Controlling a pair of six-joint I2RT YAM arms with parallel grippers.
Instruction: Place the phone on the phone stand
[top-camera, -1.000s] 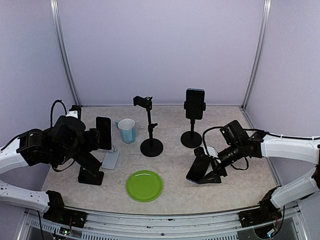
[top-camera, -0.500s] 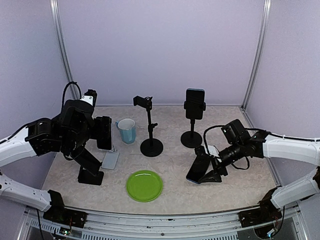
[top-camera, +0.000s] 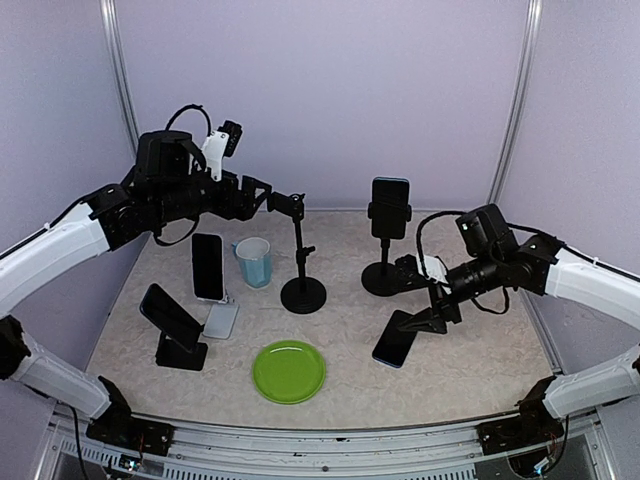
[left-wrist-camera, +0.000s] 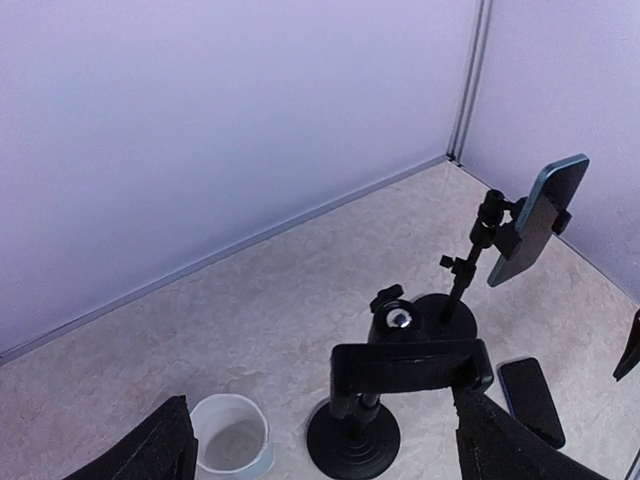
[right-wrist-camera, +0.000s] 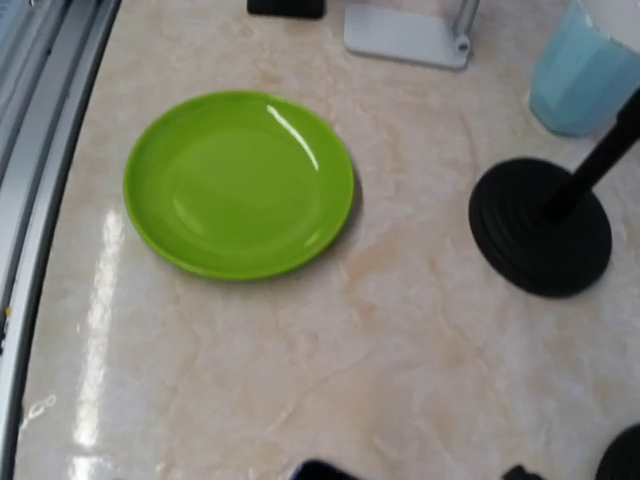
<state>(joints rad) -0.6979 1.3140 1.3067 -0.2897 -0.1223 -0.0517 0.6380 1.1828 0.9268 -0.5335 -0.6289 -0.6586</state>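
Left gripper (top-camera: 256, 190), fingers apart and empty, has swung up beside the empty stand (top-camera: 300, 255). Right gripper (top-camera: 428, 314), spread unclear, has lifted off the phone (top-camera: 396, 340). You hold nothing yet.

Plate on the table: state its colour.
Bright green plate, shown best in the right wrist view.
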